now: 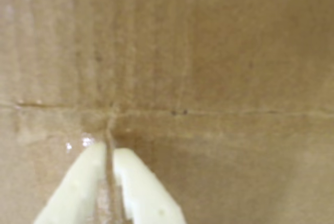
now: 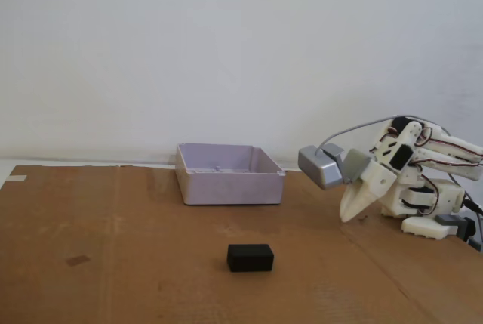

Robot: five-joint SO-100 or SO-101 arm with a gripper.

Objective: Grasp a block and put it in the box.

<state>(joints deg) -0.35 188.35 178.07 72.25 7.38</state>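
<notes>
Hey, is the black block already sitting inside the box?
No, in the fixed view the block lies on the cardboard in front of the box, apart from it.

The wrist view is soft and blurred; its bottom edge cuts off the gripper (image 1: pixel 110 148) behind the fingertips (image 1: pixel 91 153), and neither block nor box appears ahead of them. In the fixed view, the arm's base (image 2: pixel 445 218), behind the fingers, is cropped by the right edge.

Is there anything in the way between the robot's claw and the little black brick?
No. In the fixed view, only bare brown cardboard lies between the cream two-finger gripper and the small matte black block. The pale lilac-grey plastic box sits off that path.
</notes>
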